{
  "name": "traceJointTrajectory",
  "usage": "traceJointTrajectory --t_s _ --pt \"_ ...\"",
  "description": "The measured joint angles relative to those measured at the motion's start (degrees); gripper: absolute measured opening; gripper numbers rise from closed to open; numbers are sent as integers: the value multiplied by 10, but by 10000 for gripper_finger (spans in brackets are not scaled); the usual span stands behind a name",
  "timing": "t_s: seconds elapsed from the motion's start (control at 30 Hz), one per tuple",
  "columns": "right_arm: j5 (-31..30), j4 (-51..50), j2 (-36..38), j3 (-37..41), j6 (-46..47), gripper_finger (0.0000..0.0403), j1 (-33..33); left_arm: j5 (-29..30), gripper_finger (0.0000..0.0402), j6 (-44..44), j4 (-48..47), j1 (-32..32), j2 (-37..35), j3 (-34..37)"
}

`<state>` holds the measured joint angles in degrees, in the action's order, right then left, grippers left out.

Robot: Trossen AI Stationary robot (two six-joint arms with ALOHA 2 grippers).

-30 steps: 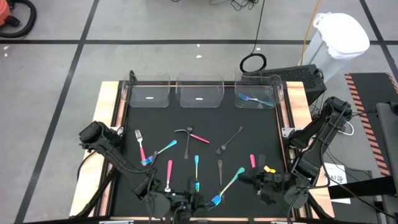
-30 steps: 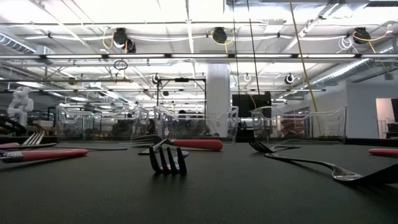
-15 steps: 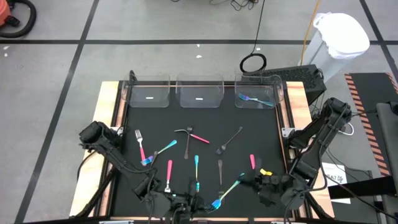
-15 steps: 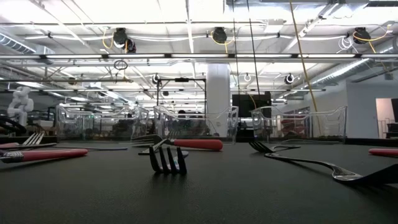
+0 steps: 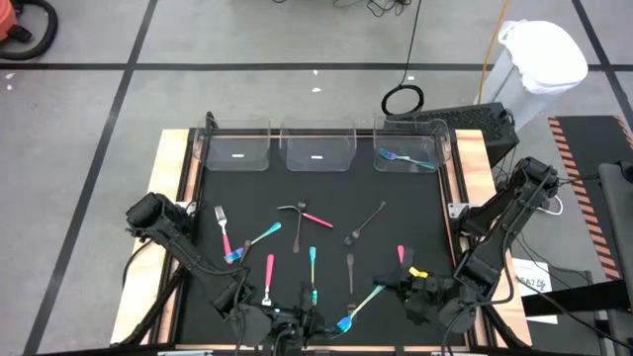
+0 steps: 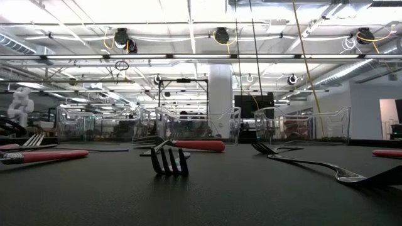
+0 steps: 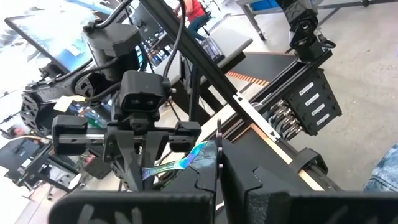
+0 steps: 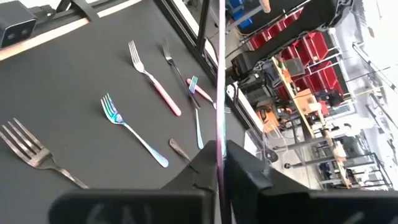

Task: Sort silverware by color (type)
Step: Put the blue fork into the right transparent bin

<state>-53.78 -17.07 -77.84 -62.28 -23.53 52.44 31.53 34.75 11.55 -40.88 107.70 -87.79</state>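
Observation:
Forks lie scattered flat on the black mat: pink-handled ones [image 5: 223, 234] [image 5: 269, 275] [image 5: 401, 255], teal ones [image 5: 255, 240] [image 5: 313, 265] and black ones [image 5: 349, 269] [image 5: 367, 223]. One blue fork [image 5: 406, 158] lies in the right clear bin. My right gripper [image 5: 394, 286] is low at the mat's near right and is shut on an iridescent teal fork [image 5: 361, 303]. My left gripper [image 5: 297, 326] waits, shut, at the near edge. The low view shows a black fork [image 6: 168, 161] and no gripper. My right gripper pinches the iridescent teal fork between its two fingers at the handle end [image 5: 382, 287]. The fingers come nearly level from the table's right. The fork [image 7: 180, 163] runs on beyond the fingertips toward the near left. Whether its head [image 5: 343, 320] rests on the mat I cannot tell.
Three clear bins stand along the far edge: left [image 5: 237, 148], middle [image 5: 318, 148] and right [image 5: 435, 146]. Wooden strips [image 5: 168, 188] border the mat. A crossed black and pink pair [image 5: 302, 213] lies mid-mat. Bare mat shows in front of the bins.
My right gripper has moved a little toward the table's left. The iridescent fork's handle end has swung toward the near edge with it, while the fork's head has stayed where it was.

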Motion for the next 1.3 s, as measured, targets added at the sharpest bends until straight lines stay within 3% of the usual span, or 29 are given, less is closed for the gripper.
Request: traceJointTrajectory --t_s 0.27,0.4,0.53,0.67,0.8,0.9,1.1,1.3 --pt "0 -1 0 0 -1 5 0 1 6 -5 -12 0 0 0" --pt "0 -2 0 1 2 3 0 31 25 -41 -17 -1 0 0" --pt "-2 2 0 1 5 2 0 37 96 -73 -20 1 0 0" --pt "-11 1 0 1 5 2 0 67 200 -75 -8 -7 0 0" --pt "-31 -13 4 1 5 1 0 130 291 -73 4 -24 -2 0" --pt "-34 -46 15 0 22 1 -8 202 331 -74 11 -42 -12 0" --pt "-34 -160 47 0 91 1 -60 246 347 -78 13 -82 -32 0" --pt "-33 -235 85 0 103 1 -162 252 347 -44 11 -115 -37 0"
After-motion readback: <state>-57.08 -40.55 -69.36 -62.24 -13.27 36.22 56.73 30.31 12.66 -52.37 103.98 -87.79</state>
